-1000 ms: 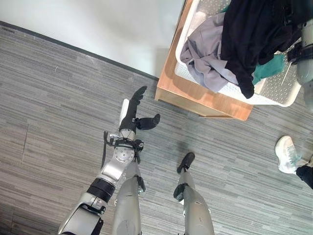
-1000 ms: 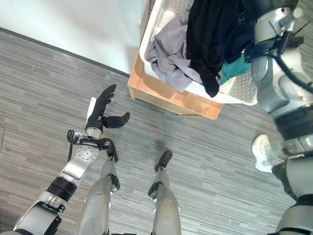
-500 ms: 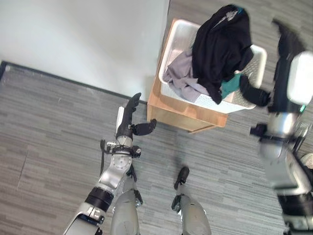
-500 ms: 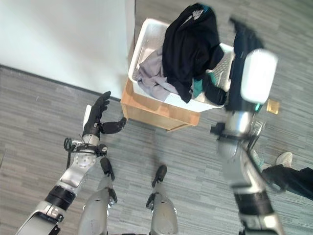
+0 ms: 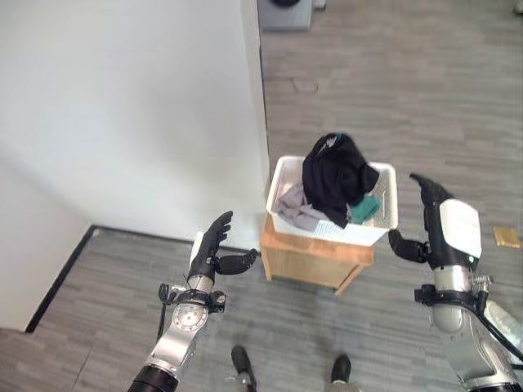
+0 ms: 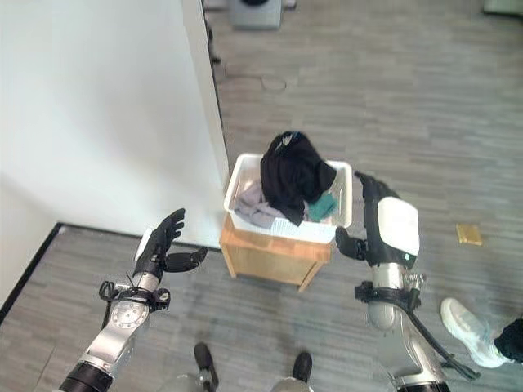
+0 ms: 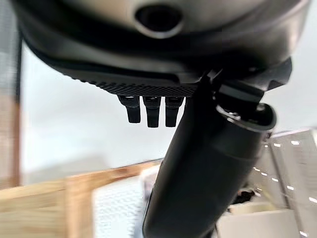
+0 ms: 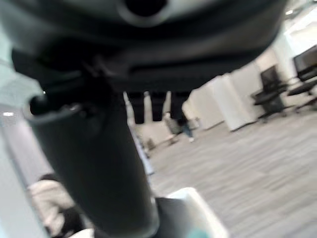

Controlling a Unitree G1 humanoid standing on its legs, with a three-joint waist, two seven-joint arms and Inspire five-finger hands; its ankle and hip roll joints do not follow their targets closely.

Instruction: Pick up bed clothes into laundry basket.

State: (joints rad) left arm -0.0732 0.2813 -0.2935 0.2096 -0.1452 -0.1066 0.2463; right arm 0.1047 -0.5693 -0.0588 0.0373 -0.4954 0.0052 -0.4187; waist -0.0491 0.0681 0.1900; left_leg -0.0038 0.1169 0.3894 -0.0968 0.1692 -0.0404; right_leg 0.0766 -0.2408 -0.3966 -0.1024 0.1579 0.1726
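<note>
Hands both empty, fingers straight: left hand (image 5: 214, 245) raised near the stand's left side, right hand (image 5: 431, 219) up just right of the basket (image 5: 384, 204). Neither touches anything; looks like a post-drop pose, arms clear of the load. Basket sits on a low wooden stand (image 5: 310, 261) by the wall corner. Clothes are in it: black garment (image 5: 331, 175) heaped on top and draped over the near rim, grey cloth (image 5: 294, 208) at the left end, teal piece (image 5: 364, 208) beneath. Basket's long axis runs left-right across the view; the black garment lies across it.

Silver-grey arms, dark hands (image 5: 214, 249), white hand-back covers.
</note>
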